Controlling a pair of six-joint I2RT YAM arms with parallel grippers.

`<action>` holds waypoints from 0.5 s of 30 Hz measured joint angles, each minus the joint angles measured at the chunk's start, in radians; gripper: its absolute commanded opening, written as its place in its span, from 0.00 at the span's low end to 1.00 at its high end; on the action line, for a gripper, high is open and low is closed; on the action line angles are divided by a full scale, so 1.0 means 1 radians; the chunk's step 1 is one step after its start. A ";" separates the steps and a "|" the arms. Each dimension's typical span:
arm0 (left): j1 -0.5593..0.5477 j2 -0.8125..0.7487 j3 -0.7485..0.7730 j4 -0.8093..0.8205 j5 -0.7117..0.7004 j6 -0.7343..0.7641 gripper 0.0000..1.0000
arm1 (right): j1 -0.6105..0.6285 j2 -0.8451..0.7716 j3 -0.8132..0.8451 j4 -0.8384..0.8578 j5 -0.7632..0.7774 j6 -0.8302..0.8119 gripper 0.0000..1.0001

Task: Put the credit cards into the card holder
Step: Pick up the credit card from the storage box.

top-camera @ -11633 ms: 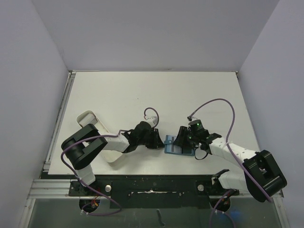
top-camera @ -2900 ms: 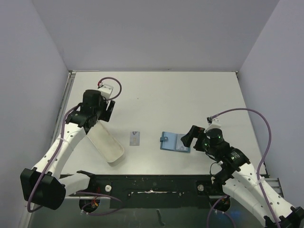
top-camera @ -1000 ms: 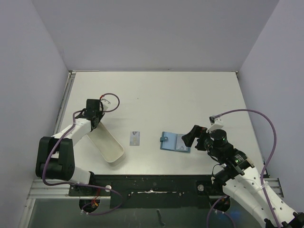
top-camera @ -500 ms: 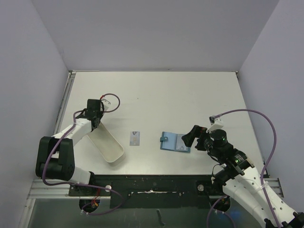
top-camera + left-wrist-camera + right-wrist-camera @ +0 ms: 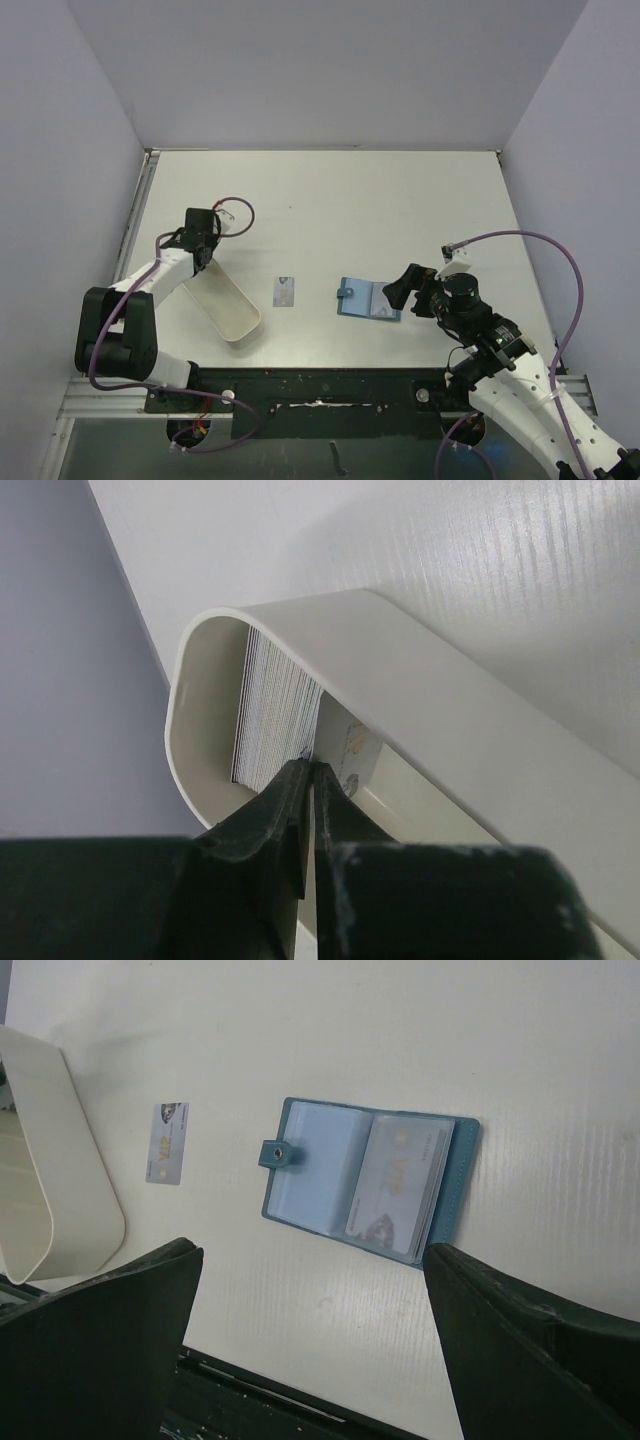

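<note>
The teal card holder (image 5: pixel 369 299) lies open on the table, one credit card (image 5: pixel 400 1182) tucked in its right pocket. Another credit card (image 5: pixel 286 291) lies flat on the table to the holder's left. A stack of credit cards (image 5: pixel 275 715) stands on edge at the far end of the white tray (image 5: pixel 430 700). My left gripper (image 5: pixel 310 765) reaches down into that end, shut on the top edge of the front card (image 5: pixel 345 750). My right gripper (image 5: pixel 312 1252) hovers wide open just right of the card holder (image 5: pixel 370 1180), holding nothing.
The long white tray (image 5: pixel 225 300) lies diagonally at the left of the table, near its left edge. The black mounting rail (image 5: pixel 320 385) runs along the near edge. Purple cables loop from both wrists.
Over the last second my left jaws closed on the card at the front of the stack. Neither arm has shifted otherwise. Earlier, the left arm left the card holder for the tray.
</note>
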 measured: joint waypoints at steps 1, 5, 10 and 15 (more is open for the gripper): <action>0.000 0.000 0.002 -0.002 0.000 -0.002 0.00 | 0.000 -0.001 0.000 0.000 0.000 0.000 0.98; -0.006 0.000 0.015 -0.029 0.002 -0.007 0.00 | 0.000 -0.002 0.000 0.000 0.000 0.000 0.98; -0.006 -0.011 0.057 -0.090 0.023 -0.039 0.00 | 0.000 -0.005 0.000 -0.001 0.000 0.001 0.98; -0.006 -0.064 0.093 -0.173 0.071 -0.095 0.00 | 0.000 -0.006 0.000 -0.001 0.000 0.006 0.98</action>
